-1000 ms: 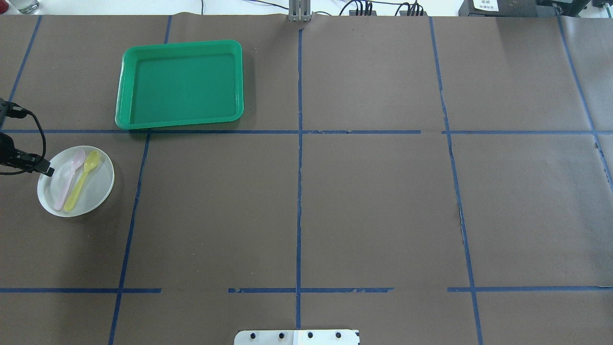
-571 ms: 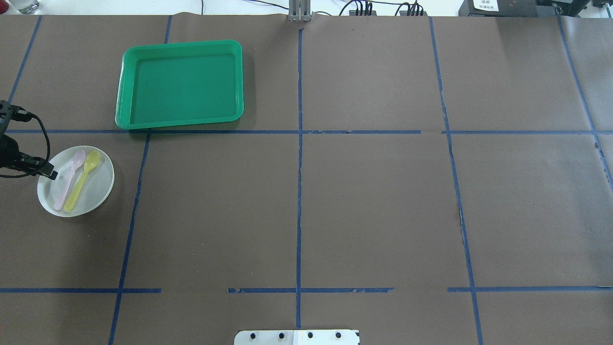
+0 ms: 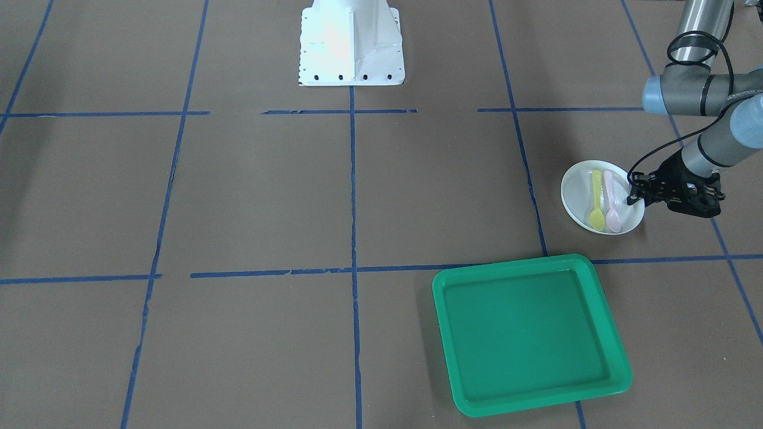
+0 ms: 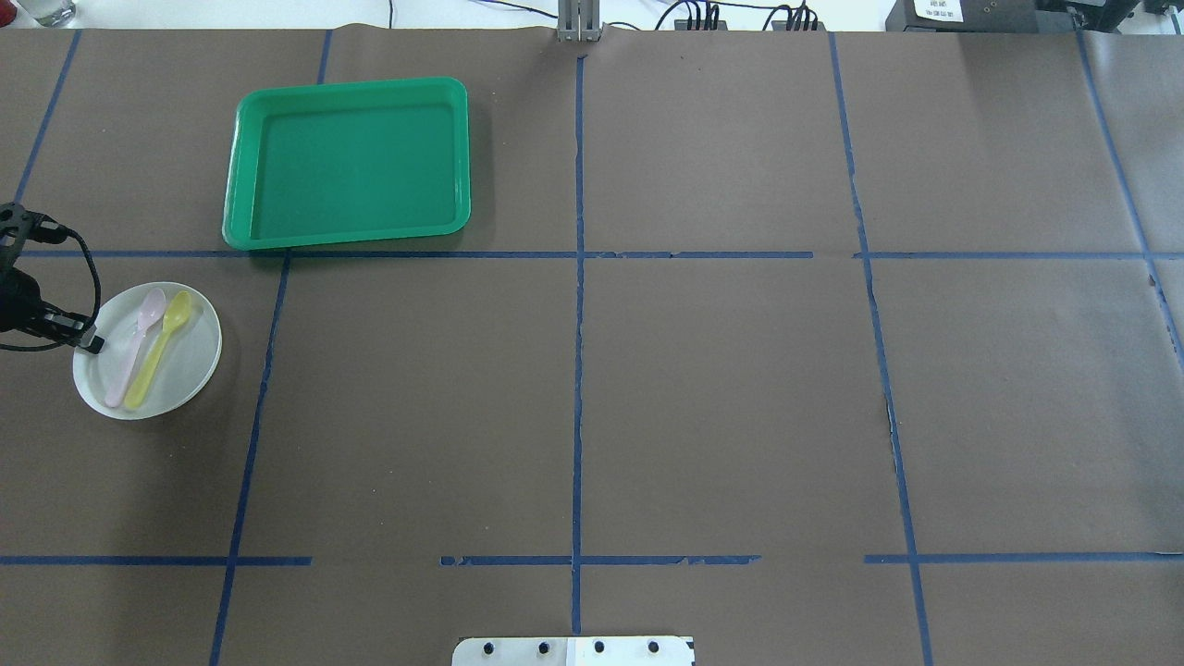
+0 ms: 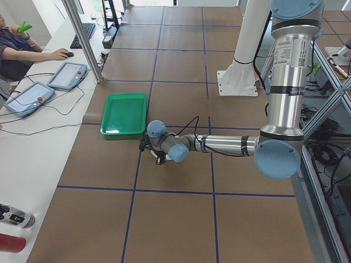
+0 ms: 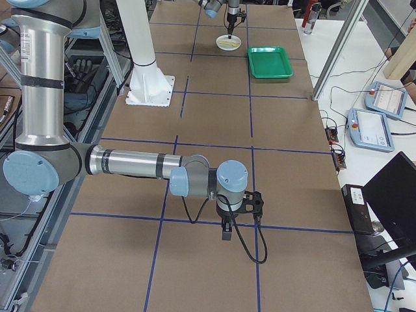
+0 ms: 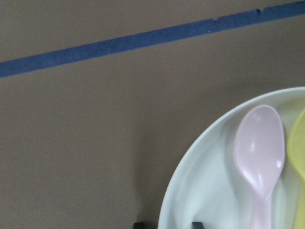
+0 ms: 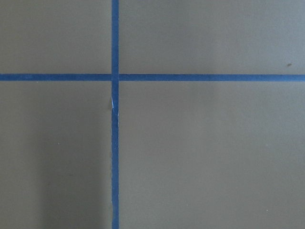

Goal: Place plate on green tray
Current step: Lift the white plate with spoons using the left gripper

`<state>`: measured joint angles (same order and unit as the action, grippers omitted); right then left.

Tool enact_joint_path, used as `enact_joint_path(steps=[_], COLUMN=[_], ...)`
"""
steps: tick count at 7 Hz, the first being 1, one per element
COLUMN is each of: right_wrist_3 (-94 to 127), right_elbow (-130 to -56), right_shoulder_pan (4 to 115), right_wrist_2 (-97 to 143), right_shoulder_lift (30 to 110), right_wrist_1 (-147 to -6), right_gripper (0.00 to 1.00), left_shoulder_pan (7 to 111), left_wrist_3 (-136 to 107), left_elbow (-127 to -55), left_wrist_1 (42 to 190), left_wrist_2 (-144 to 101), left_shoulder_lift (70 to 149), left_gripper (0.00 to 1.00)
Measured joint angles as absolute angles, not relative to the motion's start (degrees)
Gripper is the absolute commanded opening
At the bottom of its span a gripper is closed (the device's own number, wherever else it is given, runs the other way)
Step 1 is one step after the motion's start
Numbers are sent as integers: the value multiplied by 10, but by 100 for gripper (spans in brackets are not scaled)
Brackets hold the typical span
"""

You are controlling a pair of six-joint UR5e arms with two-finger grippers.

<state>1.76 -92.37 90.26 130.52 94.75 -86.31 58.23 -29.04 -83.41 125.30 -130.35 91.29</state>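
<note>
Grasp stage: left fingers [image 4: 90, 342] slightly apart astride the plate [image 4: 180, 370] rim, gripping nothing; plate sits on table [image 4: 647, 388], green tray [image 4: 351, 162] well beyond the fingers; clamp, lift, transfer remain; right fingers' state indeterminable.

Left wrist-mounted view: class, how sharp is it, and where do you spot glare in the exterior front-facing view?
Left wrist-mounted view: soft focus, the plate and pink spoon slightly blurred. Exterior front-facing view: the white robot base is washed out by glare.
</note>
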Motion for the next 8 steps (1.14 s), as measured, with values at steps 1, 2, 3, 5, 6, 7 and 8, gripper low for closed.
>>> enact_joint_path(steps=[1, 2, 3, 5, 6, 7, 8], right_wrist_3=[18, 18, 18, 18, 18, 18, 18], right_elbow=[-924, -924, -924, -924, -924, -924, -924], right_shoulder_pan=[903, 903, 903, 903, 903, 903, 903], right_wrist_2=[1305, 1305, 1305, 1305, 1305, 1305, 1305], right_shoulder_lift=[947, 947, 947, 947, 947, 947, 947], right_wrist_1=[-863, -863, -863, -863, -863, -863, -863], right_gripper=[100, 100, 100, 100, 100, 100, 100], left_shoulder_pan=[584, 588, 599, 633, 644, 659, 677], left_wrist_3=[-280, -271, -267, -248, -241, -237, -238], left_elbow=[-840, -852, -864, -877, -878, -877, -877], left_wrist_1=[1251, 1246, 1241, 1232, 1225, 1220, 1208], left_wrist_2=[-1305, -1319, -1352, -1437, -1478, -1512, -1536], left_shoulder_lift=[911, 906, 898, 890, 888, 888, 890], left_gripper=[0, 0, 0, 0, 0, 0, 0])
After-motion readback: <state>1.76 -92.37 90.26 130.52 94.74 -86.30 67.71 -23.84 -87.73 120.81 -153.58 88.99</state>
